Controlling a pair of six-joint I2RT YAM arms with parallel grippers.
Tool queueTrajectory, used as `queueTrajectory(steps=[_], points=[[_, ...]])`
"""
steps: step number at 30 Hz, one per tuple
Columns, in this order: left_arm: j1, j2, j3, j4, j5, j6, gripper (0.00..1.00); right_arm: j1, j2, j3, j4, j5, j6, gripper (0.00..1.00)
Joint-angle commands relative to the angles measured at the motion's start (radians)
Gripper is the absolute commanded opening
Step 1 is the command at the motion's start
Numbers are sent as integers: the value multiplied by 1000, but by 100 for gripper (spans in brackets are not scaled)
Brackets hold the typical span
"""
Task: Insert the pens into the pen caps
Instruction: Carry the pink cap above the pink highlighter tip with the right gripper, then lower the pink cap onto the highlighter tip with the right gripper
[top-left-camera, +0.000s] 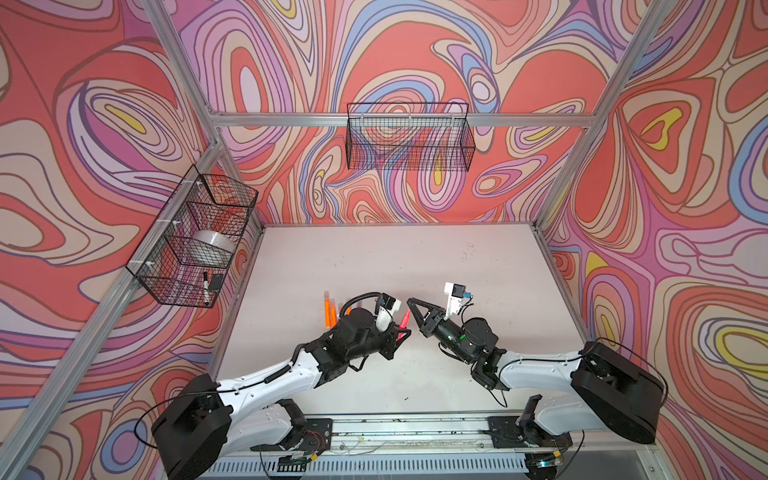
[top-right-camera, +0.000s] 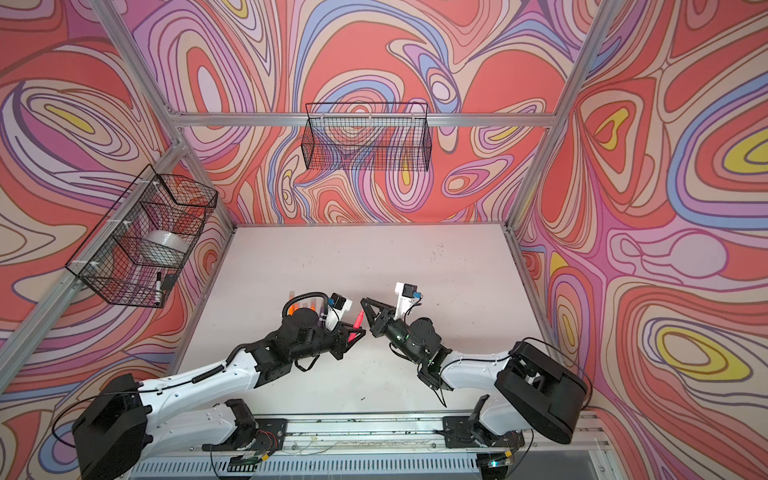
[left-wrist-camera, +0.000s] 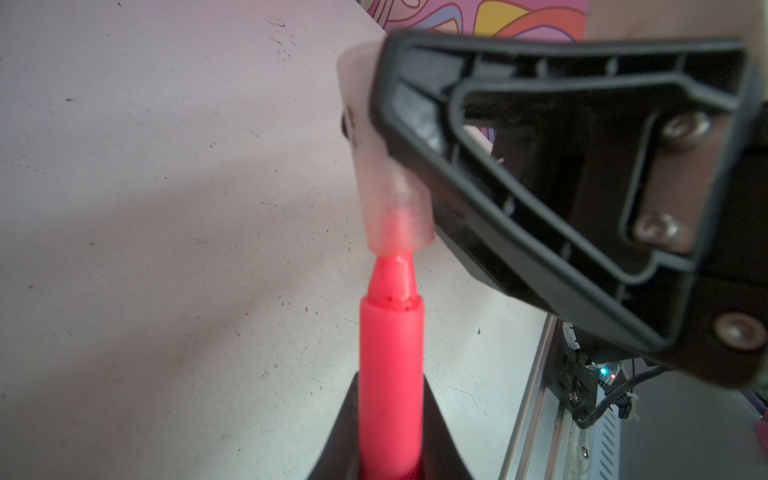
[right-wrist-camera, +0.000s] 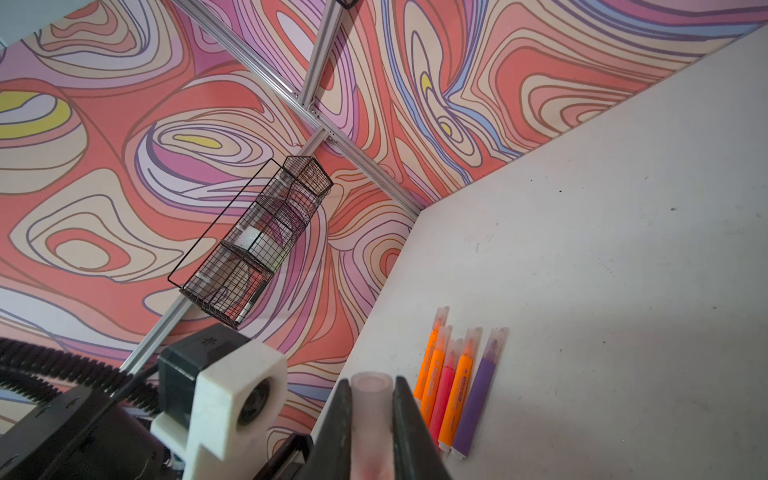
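Note:
My left gripper (left-wrist-camera: 390, 457) is shut on a hot pink pen (left-wrist-camera: 390, 374), which points up and away from the jaws. My right gripper (right-wrist-camera: 371, 386) is shut on a translucent pen cap (right-wrist-camera: 371, 399). In the left wrist view the pen's tapered tip sits just inside the mouth of the cap (left-wrist-camera: 386, 187), and the wide barrel is outside it. In both top views the grippers (top-left-camera: 401, 330) (top-left-camera: 410, 301) meet above the table's middle, with the pink pen (top-right-camera: 358, 321) between them. Several capped pens (right-wrist-camera: 453, 386), orange, pink and purple, lie side by side on the table.
The orange pens (top-left-camera: 330, 309) lie just behind my left arm. A wire basket (top-left-camera: 195, 237) on the left wall holds a tape roll and a black-and-white marker (top-left-camera: 205, 286). Another wire basket (top-left-camera: 409, 139) hangs on the back wall. A metal rail (top-left-camera: 415, 428) runs along the front edge.

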Motion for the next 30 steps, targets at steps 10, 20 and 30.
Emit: queueTrajectory(steps=[10, 20, 30], points=[[5, -60, -44, 44, -9, -14, 0, 122, 188, -44, 317, 38, -14, 0], [5, -108, -94, 129, 56, -30, 0, 145, 228, -23, 335, 38, -24, 0], [94, -156, -211, 387, 216, -145, 0, 164, 217, -22, 358, 19, -60, 5]])
